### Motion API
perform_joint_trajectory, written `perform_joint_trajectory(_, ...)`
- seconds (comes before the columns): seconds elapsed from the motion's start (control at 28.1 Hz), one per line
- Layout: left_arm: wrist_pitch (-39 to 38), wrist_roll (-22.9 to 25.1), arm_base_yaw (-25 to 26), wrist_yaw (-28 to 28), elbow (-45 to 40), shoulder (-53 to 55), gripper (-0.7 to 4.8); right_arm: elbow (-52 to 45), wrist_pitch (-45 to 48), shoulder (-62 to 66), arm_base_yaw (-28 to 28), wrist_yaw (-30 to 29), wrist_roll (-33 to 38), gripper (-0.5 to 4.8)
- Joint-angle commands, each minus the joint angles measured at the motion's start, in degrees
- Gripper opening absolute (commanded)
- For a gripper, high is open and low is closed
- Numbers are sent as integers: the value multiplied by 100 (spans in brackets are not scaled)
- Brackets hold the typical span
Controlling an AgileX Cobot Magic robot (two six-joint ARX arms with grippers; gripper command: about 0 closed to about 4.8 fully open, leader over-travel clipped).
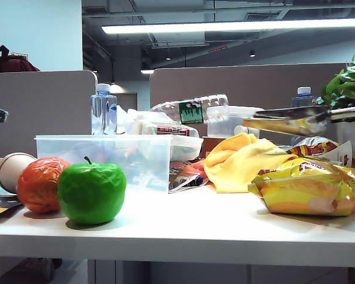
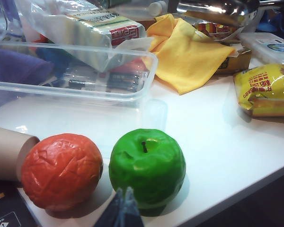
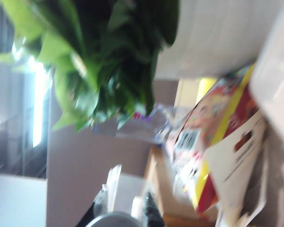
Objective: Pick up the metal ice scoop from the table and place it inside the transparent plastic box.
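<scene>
Apple [image 1: 92, 190]: near left on white table [image 1: 225, 228].
Box [image 1: 103, 160]: behind it, holding items.
My right gripper [image 3: 128, 215]: far right, grips scoop [image 1: 287, 120] aloft.
My left gripper [image 2: 120, 208]: closed, near apple.

White counter [image 1: 183, 228] with thick front edge, spanning the lower frame of the exterior view. Resting on it: green apple [image 1: 92, 191] at lower left, touching or just beside an orange crinkled ball [image 1: 40, 183]; paper cup [image 1: 10, 170] on its side at far left; transparent plastic box [image 1: 106, 160] behind the apple; yellow cloth [image 1: 239, 161] centre right; yellow snack bag [image 1: 310, 192] at lower right.
</scene>
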Motion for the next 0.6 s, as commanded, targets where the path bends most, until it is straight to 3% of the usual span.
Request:
perform_joint_trajectory(0.04,46,22,-4,-17,20,4,-5,31,256,-48,76,-560,22,-3)
perform_joint_trajectory(0.36,46,22,-4,-13,17,4,-5,83,656,-48,859,-914,-26,-3)
perform_joint_trajectory(0.6,46,22,2,-15,17,4,-5,848,190,-48,1849,-951,-1189,-3)
